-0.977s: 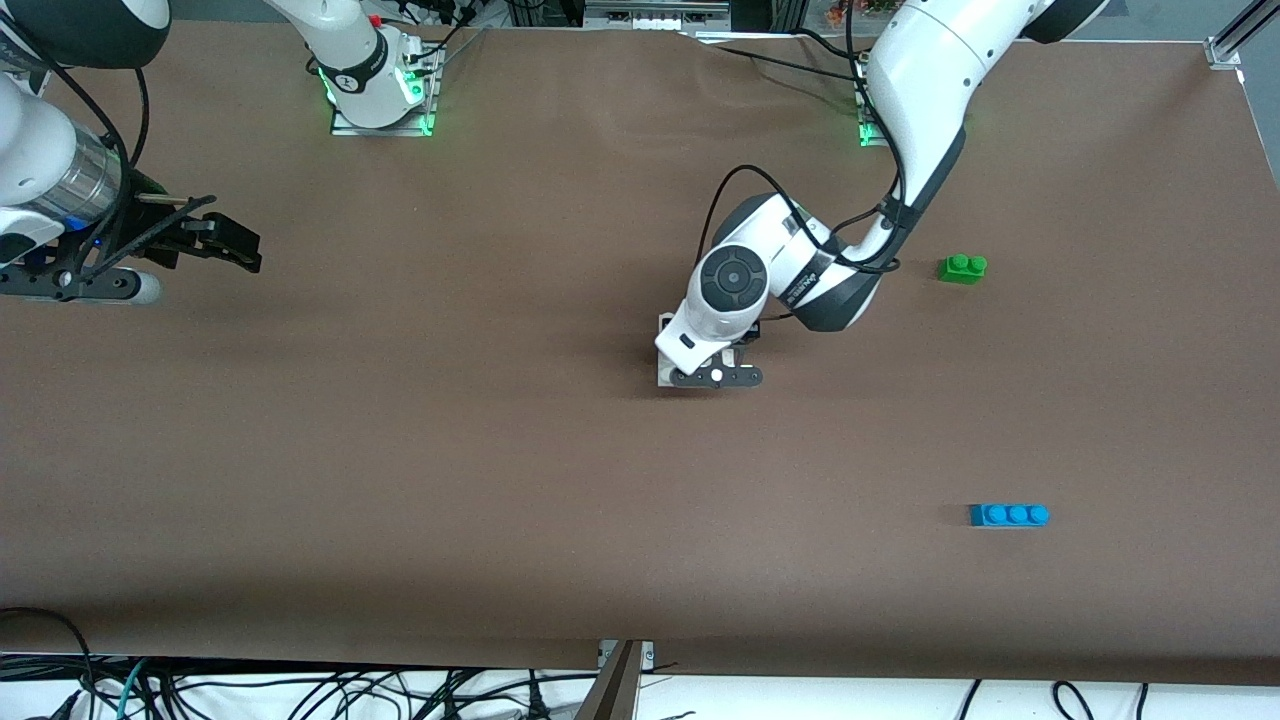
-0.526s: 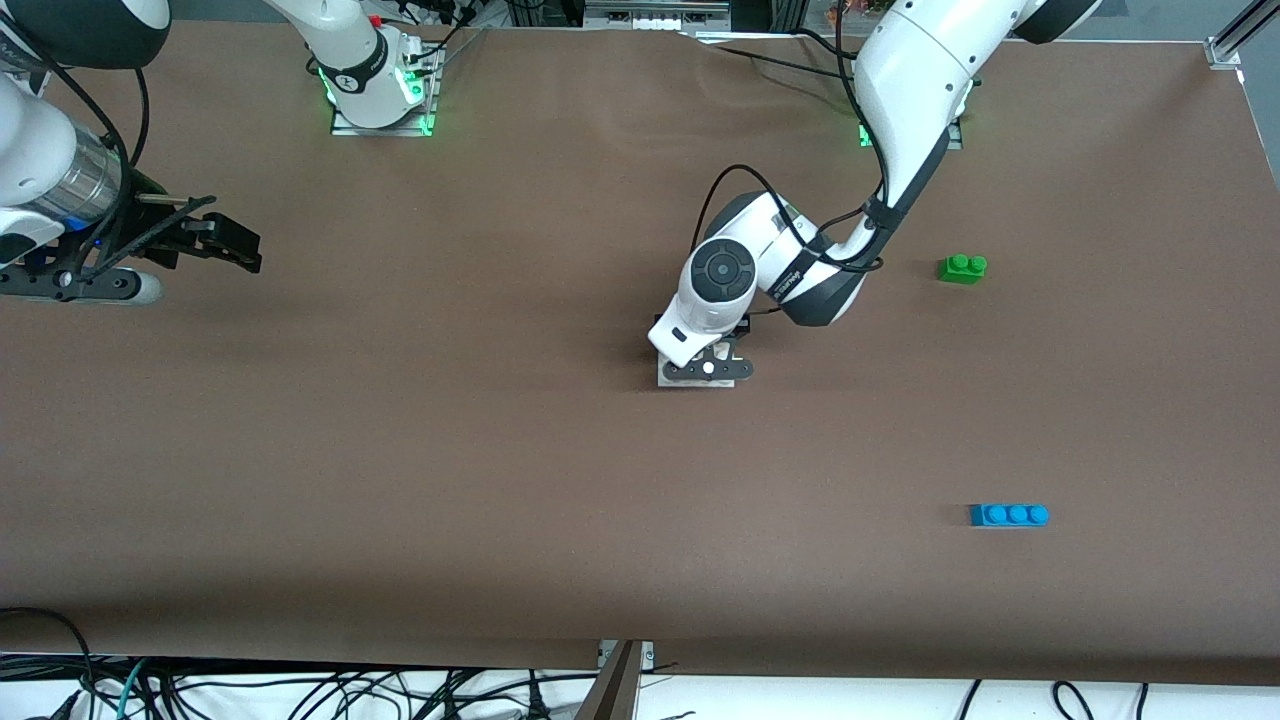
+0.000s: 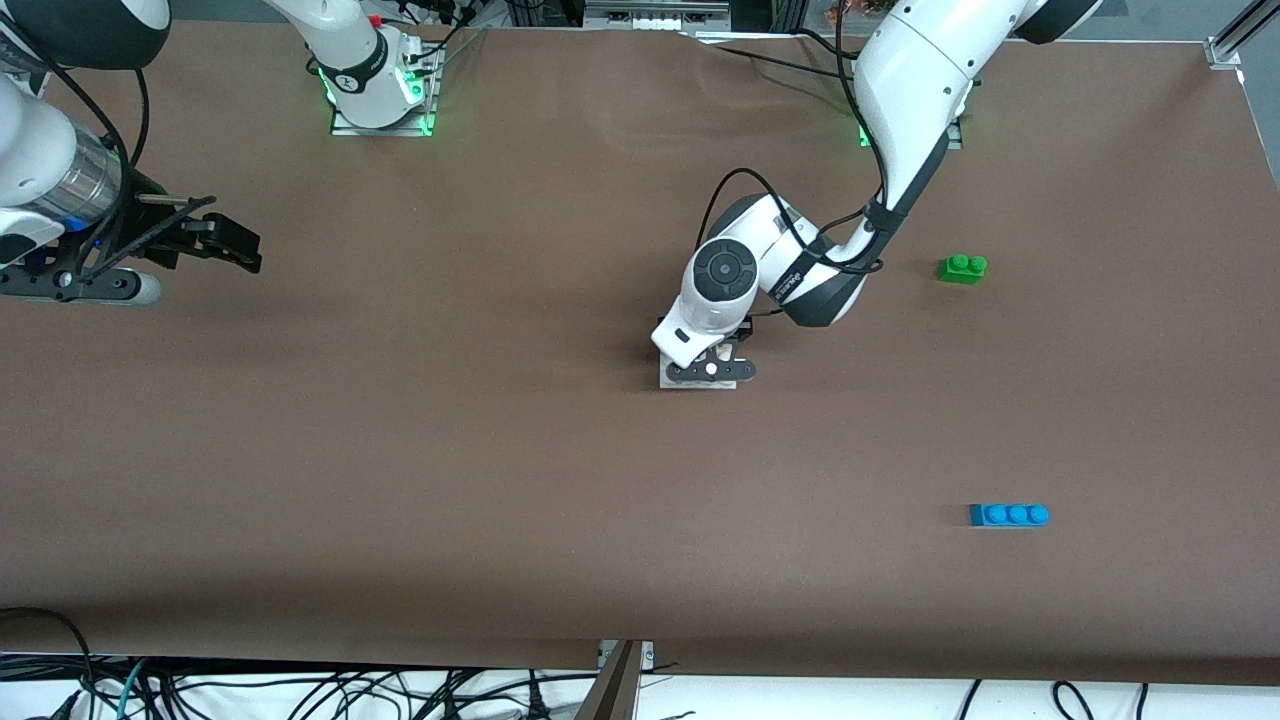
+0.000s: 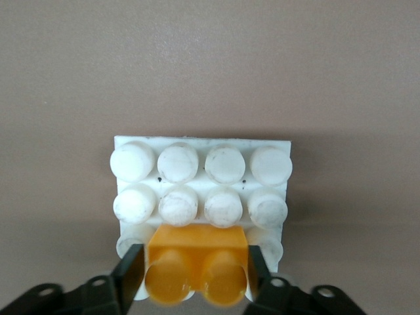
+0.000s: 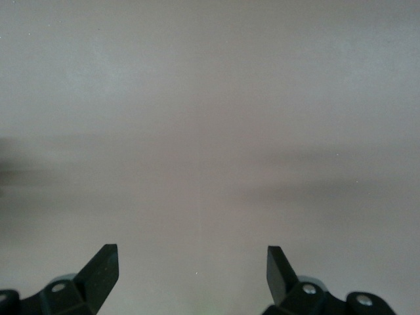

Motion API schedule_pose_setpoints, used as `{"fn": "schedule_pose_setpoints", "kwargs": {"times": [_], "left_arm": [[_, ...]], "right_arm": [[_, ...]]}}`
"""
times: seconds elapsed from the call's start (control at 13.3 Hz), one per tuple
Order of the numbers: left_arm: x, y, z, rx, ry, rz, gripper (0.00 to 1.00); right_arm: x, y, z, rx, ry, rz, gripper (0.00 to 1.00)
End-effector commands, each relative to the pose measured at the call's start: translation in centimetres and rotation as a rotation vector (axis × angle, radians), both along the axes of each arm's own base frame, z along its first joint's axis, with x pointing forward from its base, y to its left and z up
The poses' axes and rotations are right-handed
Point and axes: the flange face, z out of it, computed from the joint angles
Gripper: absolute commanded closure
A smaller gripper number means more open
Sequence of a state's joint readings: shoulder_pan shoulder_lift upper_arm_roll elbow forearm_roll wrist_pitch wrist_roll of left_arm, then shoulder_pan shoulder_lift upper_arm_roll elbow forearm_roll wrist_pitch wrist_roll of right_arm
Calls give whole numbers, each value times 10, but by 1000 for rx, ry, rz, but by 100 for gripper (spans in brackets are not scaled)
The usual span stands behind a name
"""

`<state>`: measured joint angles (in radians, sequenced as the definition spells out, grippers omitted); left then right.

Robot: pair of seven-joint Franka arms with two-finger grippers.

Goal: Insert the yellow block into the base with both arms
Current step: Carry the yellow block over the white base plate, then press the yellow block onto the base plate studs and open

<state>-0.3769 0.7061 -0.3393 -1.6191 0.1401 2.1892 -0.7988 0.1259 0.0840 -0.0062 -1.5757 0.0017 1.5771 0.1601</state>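
The yellow block (image 4: pixel 197 262) sits on the white studded base (image 4: pixel 197 140), one row of studs in from the edge closest to my left gripper (image 4: pixel 195 256). The black fingers (image 4: pixel 133 266) flank the block's two short sides with only thin gaps, so the gripper is slightly open. In the front view the left gripper (image 3: pixel 710 370) hangs low over the base (image 3: pixel 670 381) at mid-table and hides the block. My right gripper (image 3: pixel 240 245) waits open over bare table at the right arm's end, and its wrist view shows nothing between the fingers (image 5: pixel 105 266).
A green two-stud brick (image 3: pixel 962 268) lies toward the left arm's end. A blue three-stud brick (image 3: pixel 1009 515) lies nearer the front camera at the same end. Brown table surface spreads around the base.
The left arm's wrist has shifted a little over the base, toward the right arm's end. The right arm has not moved.
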Motion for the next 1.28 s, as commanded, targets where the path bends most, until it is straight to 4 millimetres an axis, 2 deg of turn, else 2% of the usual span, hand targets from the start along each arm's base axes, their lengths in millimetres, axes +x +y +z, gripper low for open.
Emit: {"fn": "schedule_pose_setpoints", "kwargs": {"times": [0.0, 0.23, 0.45, 0.53, 0.75, 0.98, 1.2], "left_arm": [[4, 3, 24, 14, -47, 15, 0], [6, 12, 66, 46, -38, 16, 0], [18, 41, 128, 67, -67, 53, 0], [29, 62, 154, 70, -84, 85, 0], [40, 119, 230, 91, -132, 100, 0], [41, 184, 289, 99, -89, -10, 0], [42, 246, 335, 61, -23, -82, 0]], "right_arm": [[0, -2, 4, -3, 6, -12, 0], [0, -1, 4, -3, 6, -10, 0], [0, -2, 4, -3, 6, -12, 0], [0, -2, 4, -3, 6, -12, 0], [0, -1, 4, -3, 6, -10, 0], [0, 0, 5, 0, 0, 0, 0], [5, 2, 8, 16, -33, 13, 0]]}}
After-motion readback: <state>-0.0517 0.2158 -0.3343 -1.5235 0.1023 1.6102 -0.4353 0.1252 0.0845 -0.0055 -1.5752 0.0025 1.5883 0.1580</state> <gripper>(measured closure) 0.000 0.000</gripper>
